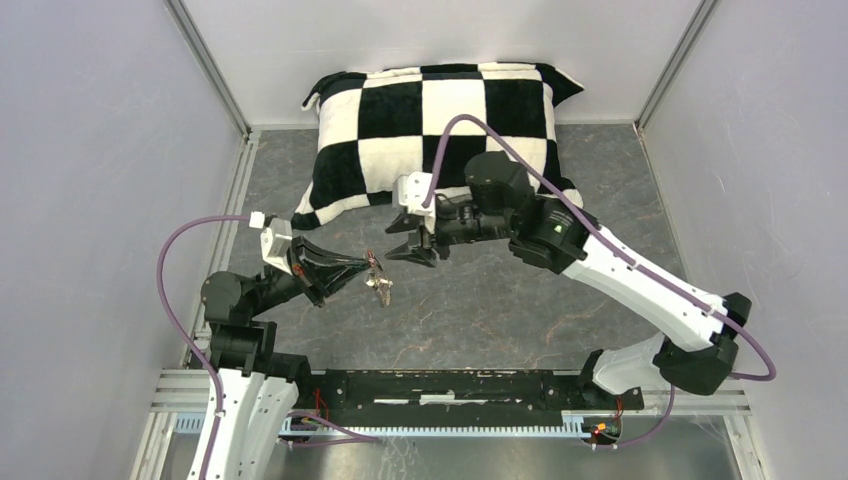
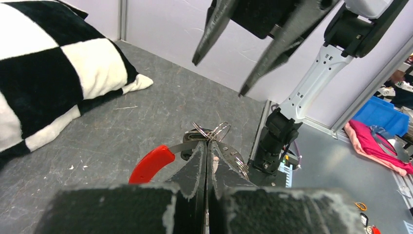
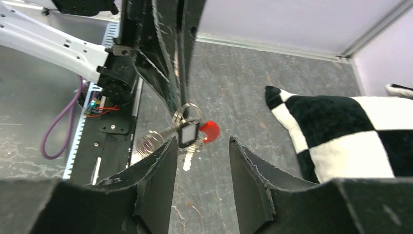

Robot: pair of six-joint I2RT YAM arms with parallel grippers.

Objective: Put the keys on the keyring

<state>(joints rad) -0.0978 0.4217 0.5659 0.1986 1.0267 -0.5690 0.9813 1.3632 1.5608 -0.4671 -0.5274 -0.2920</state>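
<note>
Closest in the left wrist view, the left fingers are squeezed tight on the thin wire of the keyring. They hold it up off the gray counter. Its red sleeve sticks out at 9 o'clock from the tips. One key with a black head dangles from the ring, and the right wrist view shows it best. I cannot tell where the second key is. A little beyond, at 12 o'clock, the right fingers wait partway apart with nothing in them. Farthest off, at 10 o'clock, lies a black-and-white pillow.

I think the ring is light, hard, springy and slippery, so it will swing and twist. The key's fat plastic head looks like the best place to pinch, because the metal blade is slick. No words or labels can be read.
</note>
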